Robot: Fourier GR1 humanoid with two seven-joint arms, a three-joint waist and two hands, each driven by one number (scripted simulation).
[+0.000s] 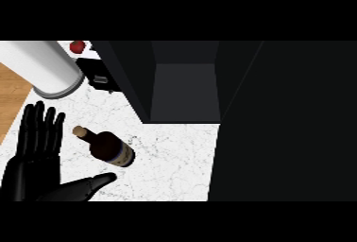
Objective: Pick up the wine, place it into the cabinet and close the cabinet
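Observation:
The wine bottle (110,147) is dark with a tan cork top and a pale label, and it stands on the white marble counter (174,165). My left hand (33,156) is just left of it, open, fingers straight and pointing away, not touching it. Its thumb reaches right, below the bottle. The black cabinet (185,90) stands open behind the bottle, its dark inside showing. Its door (286,123) fills the right side as a wide black panel. My right hand does not show.
A large white cylinder (42,66) stands at the back left, above my left hand. A small black box (97,73) and a red fruit (77,46) sit beside it. A wooden surface (8,94) borders the counter's left edge.

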